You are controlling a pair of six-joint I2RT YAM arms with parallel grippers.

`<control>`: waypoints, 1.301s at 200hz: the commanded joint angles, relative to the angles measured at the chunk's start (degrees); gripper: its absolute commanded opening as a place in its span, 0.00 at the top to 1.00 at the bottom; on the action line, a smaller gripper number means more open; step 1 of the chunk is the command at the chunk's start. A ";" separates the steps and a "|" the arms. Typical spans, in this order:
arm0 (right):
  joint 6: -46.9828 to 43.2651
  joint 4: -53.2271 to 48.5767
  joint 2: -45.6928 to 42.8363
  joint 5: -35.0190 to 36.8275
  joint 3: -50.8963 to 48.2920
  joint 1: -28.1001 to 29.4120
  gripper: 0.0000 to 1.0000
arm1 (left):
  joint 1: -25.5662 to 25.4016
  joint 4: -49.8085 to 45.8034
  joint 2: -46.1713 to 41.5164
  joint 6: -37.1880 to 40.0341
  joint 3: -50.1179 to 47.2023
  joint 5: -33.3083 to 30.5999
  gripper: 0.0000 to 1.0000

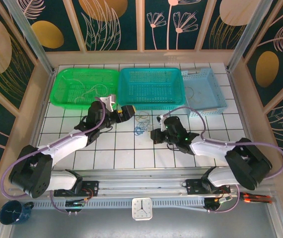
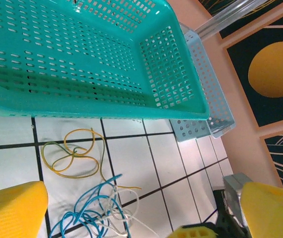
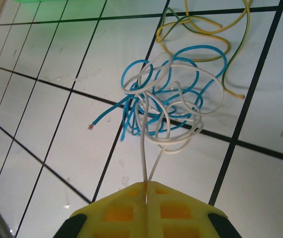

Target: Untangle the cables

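The cables lay in one small knot on the table, midway between its left and right edges and just in front of the teal basket at the far side. The right claw was pinched shut on the white wire. From its tips that wire ran straight away, toward the far edge, into the snarl it made with the blue wire. A yellow-green wire looped beyond that, nearest the basket.

The left claw stood wide, holding nothing, on the knot's far-left side. So the knot sat between the 2 claws on a slant, the right one at its near-right side. To my eye the next pull depended on that line. The white strand lay along the right claw's reach, and the loose loops were nearer the empty left claw.
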 commanded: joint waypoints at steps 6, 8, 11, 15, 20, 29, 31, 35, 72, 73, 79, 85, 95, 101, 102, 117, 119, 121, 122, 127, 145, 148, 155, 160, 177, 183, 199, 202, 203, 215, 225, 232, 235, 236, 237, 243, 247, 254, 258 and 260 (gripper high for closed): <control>-1.52 -5.39 -6.54 0.93 -1.59 0.48 1.00 | 0.47 2.28 1.18 -0.04 -0.32 0.00 0.01; -1.63 -5.68 -6.81 0.90 -1.52 0.48 0.99 | 0.47 2.42 1.24 -0.04 -0.34 0.03 0.01; -1.78 -6.09 -7.22 0.90 -1.37 0.48 0.95 | 0.47 2.42 1.42 -0.04 -0.28 0.04 0.01; -1.91 -6.78 -7.63 0.97 -1.06 0.47 0.87 | 0.47 2.58 1.62 -0.05 -0.29 0.04 0.01; -2.01 -7.49 -8.00 1.25 -0.75 0.48 0.78 | 0.47 2.73 1.83 -0.04 -0.26 0.04 0.01; -2.11 -8.59 -8.77 2.29 0.02 0.48 0.60 | 0.47 2.93 2.29 -0.04 -0.25 0.12 0.01; -2.20 -8.70 -8.87 2.50 0.25 0.48 0.58 | 0.47 3.00 2.41 -0.06 -0.25 0.13 0.01; -2.40 -8.91 -9.09 3.04 0.55 0.44 0.56 | 0.50 3.07 2.59 -0.06 -0.21 0.13 0.01; -2.92 -7.34 -6.29 5.75 4.69 -1.93 0.57 | 0.46 3.52 3.26 0.10 -0.82 -0.09 0.01; -2.91 -7.23 -6.04 5.74 4.81 -2.04 0.57 | 0.47 3.49 3.25 0.12 -0.85 -0.11 0.01; -2.77 -6.77 -4.81 5.90 5.60 -2.67 0.58 | 0.47 3.50 3.22 0.12 -0.99 -0.26 0.01; -2.64 -6.56 -3.39 6.54 6.71 -3.10 0.59 | 0.47 3.49 3.24 0.13 -1.18 -0.45 0.01; -2.55 -6.45 -0.73 7.98 8.67 -3.38 0.60 | 0.47 3.52 2.99 0.14 -1.44 -0.66 0.01; -2.84 -6.24 1.09 8.78 9.84 -3.47 0.61 | 0.47 3.51 2.84 0.18 -1.62 -0.90 0.01; -2.87 -6.20 1.38 8.93 10.02 -3.47 0.61 | 0.47 3.49 2.82 0.11 -1.64 -0.91 0.01; -3.78 -5.95 5.70 11.19 12.74 -3.47 0.62 | 0.47 3.46 2.21 0.14 -2.13 -1.51 0.01; -3.91 -5.95 6.04 11.54 12.99 -3.45 0.62 | 0.47 3.44 2.15 0.14 -2.17 -1.60 0.01; -4.05 -5.97 6.83 11.66 13.29 -3.40 0.63 | 0.47 3.46 2.05 0.10 -2.25 -1.69 0.01; -4.09 -5.98 7.11 11.69 13.50 -3.39 0.63 | 0.47 3.46 2.03 0.07 -2.31 -1.66 0.01; -4.36 -6.04 8.61 13.14 14.29 -3.47 0.63 | 0.48 3.40 1.74 0.05 -2.36 -1.94 0.01; -5.33 -6.41 13.59 15.73 16.88 -3.55 0.65 | 0.47 3.35 0.91 -0.12 -2.93 -2.71 0.01; -5.43 -6.42 14.23 16.06 17.34 -3.51 0.65 | 0.47 3.29 0.77 -0.17 -2.97 -2.76 0.01; -5.66 -6.49 15.72 16.91 18.15 -3.48 0.65 | 0.52 3.23 0.48 -0.18 -3.07 -3.02 0.01; -5.71 -6.55 16.82 17.48 18.70 -3.52 0.65 | 0.47 3.26 0.29 -0.26 -3.20 -3.20 0.01; -5.89 -6.88 19.78 19.10 20.31 -3.47 0.63 | 0.48 3.27 -0.25 -0.39 -3.66 -3.65 0.01; -6.03 -7.10 20.80 19.47 20.84 -3.47 0.63 | 0.47 3.27 -0.40 -0.43 -3.73 -3.78 0.01; -6.40 -7.53 23.38 19.79 22.41 -3.49 0.62 | 0.47 3.48 -0.58 -0.65 -3.99 -4.07 0.01; -6.42 -7.59 23.85 19.85 22.68 -3.52 0.62 | 0.49 3.53 -0.62 -0.65 -4.02 -4.09 0.01; -6.46 -7.62 24.01 19.82 22.72 -3.50 0.62 | 0.48 3.54 -0.66 -0.65 -4.03 -4.09 0.01; -6.67 -7.87 25.63 20.12 23.69 -3.38 0.62 | 0.47 3.62 -0.63 -0.74 -4.08 -4.18 0.01; -6.68 -8.44 26.64 20.90 24.33 -3.39 0.61 | 0.47 3.70 -0.64 -0.83 -3.99 -4.21 0.01; -6.59 -8.81 26.97 21.55 24.58 -3.38 0.61 | 0.47 3.64 -0.70 -0.93 -4.12 -4.24 0.01; -6.51 -8.86 26.99 21.71 24.48 -3.38 0.61 | 0.47 3.66 -0.75 -0.92 -4.12 -4.26 0.01; -6.46 -8.87 26.90 21.76 24.46 -3.38 0.62 | 0.47 3.69 -0.82 -0.92 -4.17 -4.26 0.01; -6.48 -8.88 26.90 21.79 24.40 -3.38 0.62 | 0.47 3.75 -0.81 -0.92 -4.14 -4.27 0.01; -6.37 -8.69 26.56 21.90 24.10 -3.43 0.61 | 0.49 3.73 -0.88 -0.95 -4.12 -4.31 0.01; -6.20 -8.50 26.36 21.83 23.79 -3.39 0.60 | 0.48 3.87 -0.93 -1.00 -4.20 -4.30 0.01; -6.05 -8.28 25.83 21.73 23.33 -3.40 0.58 | 0.47 3.89 -1.04 -1.03 -4.20 -4.27 0.01; -5.83 -8.12 25.46 21.73 22.91 -3.38 0.57 | 0.47 3.92 -0.98 -1.00 -4.20 -4.21 0.01; -5.74 -8.05 25.31 21.66 22.76 -3.38 0.57 | 0.47 3.95 -0.97 -1.00 -4.21 -4.25 0.01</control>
